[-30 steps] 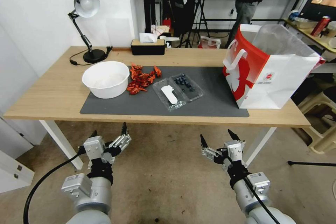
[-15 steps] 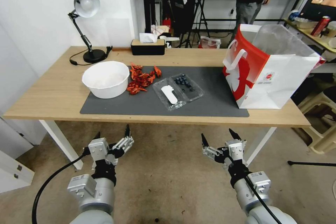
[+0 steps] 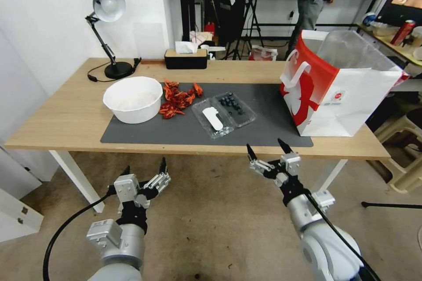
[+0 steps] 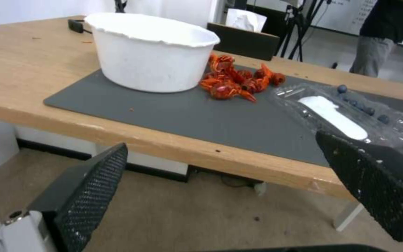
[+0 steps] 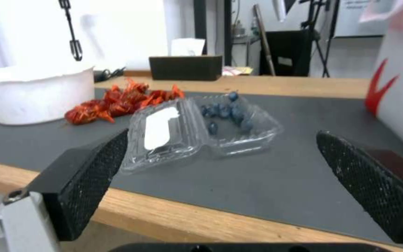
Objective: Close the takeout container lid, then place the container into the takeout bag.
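White bowl (image 3: 132, 98), red crayfish (image 3: 176, 99), lamp (image 3: 107, 26)

The right gripper (image 3: 267, 153) hangs just above the desk's (image 3: 66, 114) front edge, jaws spread wide. The left gripper (image 3: 145, 172) sits lower, off the desk's front edge, also spread.

A wooden table (image 3: 66, 118) carries a grey mat (image 3: 272, 127), lamp (image 3: 107, 22), perhaps a tissue box (image 3: 185, 58).

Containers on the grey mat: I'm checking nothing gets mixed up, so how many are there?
2. A white bowl sits at the mat's left end; the clear takeout container lies open near the middle, its lid flat beside it.
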